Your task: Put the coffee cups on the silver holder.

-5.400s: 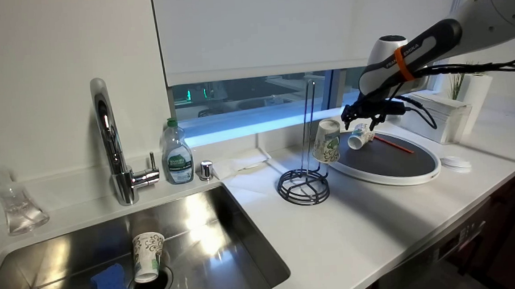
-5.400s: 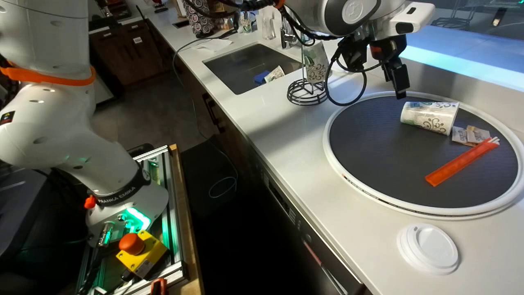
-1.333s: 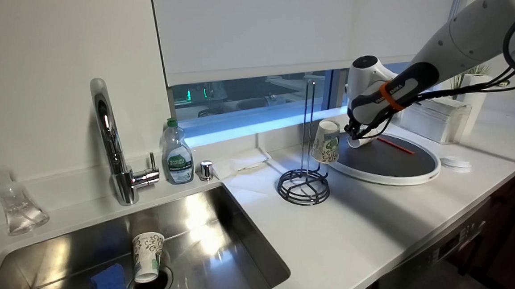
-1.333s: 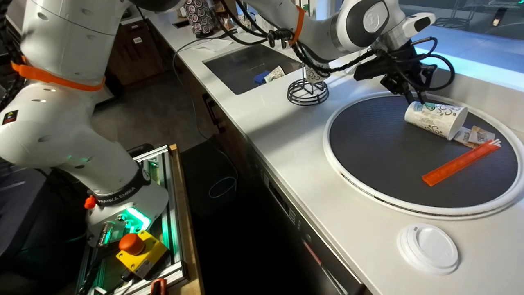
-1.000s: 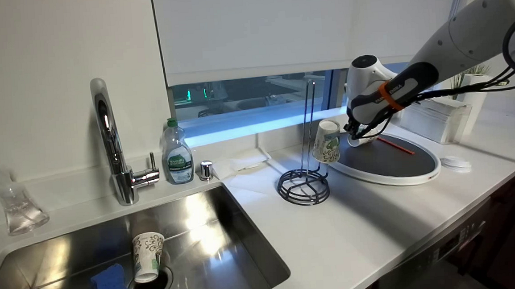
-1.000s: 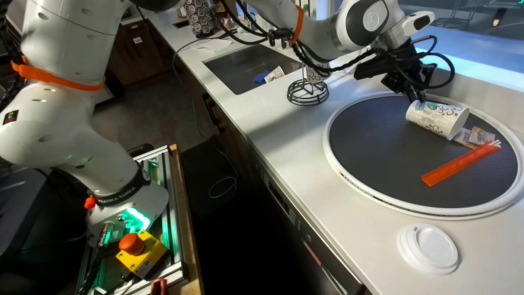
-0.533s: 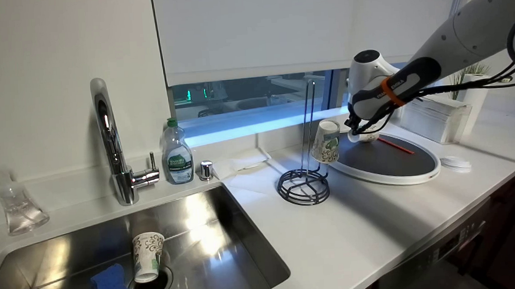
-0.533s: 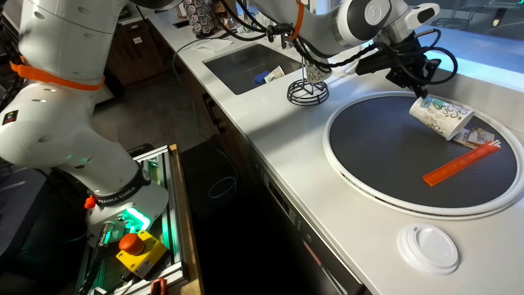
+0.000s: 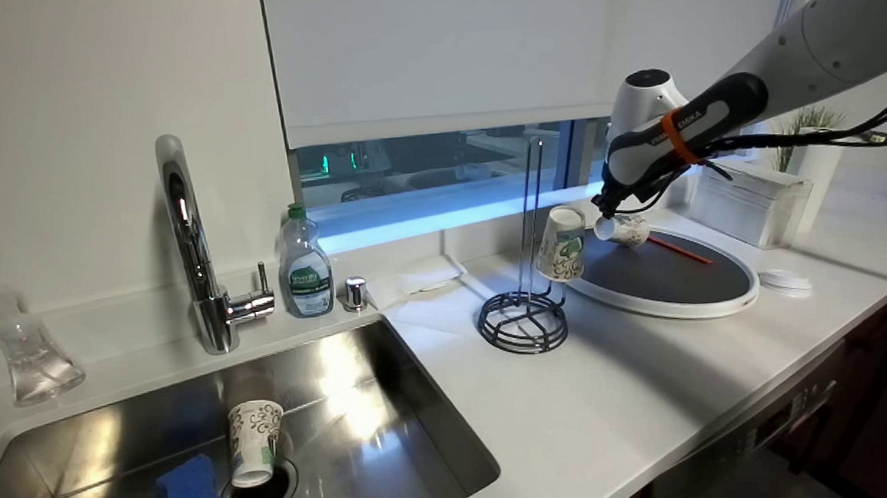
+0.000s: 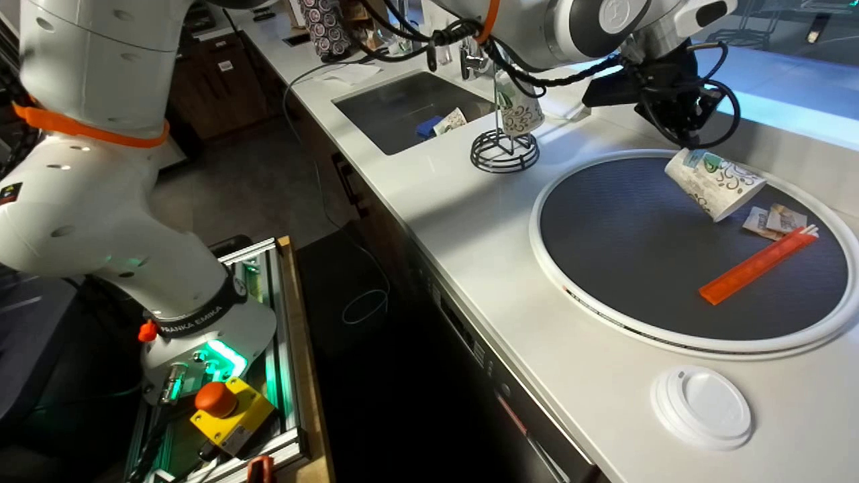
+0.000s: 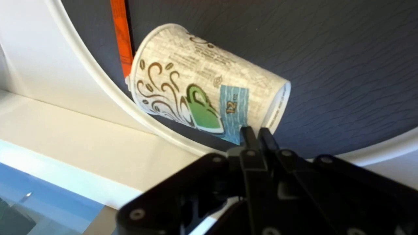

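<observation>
A: What is heading the list?

B: One paper cup, scroll-printed. In an exterior view it is hanging tilted over the tray, its long axis sloping: narrow base high at the left, wide mouth low at the right. Whether its rim is touching the tray, I am not able to tell.

A: And the jaws?

B: Pinching the paper cup at its base end; in the wrist view the mouth is pointing away from them, to the left.

A: Destination?

B: The silver wire holder, standing on the counter, well apart, left of the paper cup in both exterior views. A second cup is hanging on its right side, base up.

A: What is the coming move turning on?

B: That axis, I am judging: the paper cup is probably needing more tilt, mouth straight down, before going left.

A: Outstanding?

B: A third cup, lying on its side in the sink, left of the silver wire holder.
</observation>
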{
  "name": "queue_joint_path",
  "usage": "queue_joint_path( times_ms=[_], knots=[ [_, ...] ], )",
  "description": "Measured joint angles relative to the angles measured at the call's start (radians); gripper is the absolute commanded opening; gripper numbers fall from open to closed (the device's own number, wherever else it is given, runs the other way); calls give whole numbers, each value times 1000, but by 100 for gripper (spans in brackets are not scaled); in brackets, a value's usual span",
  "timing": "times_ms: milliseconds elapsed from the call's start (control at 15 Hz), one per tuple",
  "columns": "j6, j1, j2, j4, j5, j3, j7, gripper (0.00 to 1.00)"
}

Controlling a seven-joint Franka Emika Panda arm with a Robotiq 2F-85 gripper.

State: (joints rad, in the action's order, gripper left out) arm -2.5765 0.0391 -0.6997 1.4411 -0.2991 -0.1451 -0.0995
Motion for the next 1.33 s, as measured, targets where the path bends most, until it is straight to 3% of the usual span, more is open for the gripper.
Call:
queue_joint_path(
  times_ms=[667,1333],
  knots=[
    [213,131,94,16,267,125,-91,2],
    [234,268,155,103,588,211,-261,2]
  ],
)
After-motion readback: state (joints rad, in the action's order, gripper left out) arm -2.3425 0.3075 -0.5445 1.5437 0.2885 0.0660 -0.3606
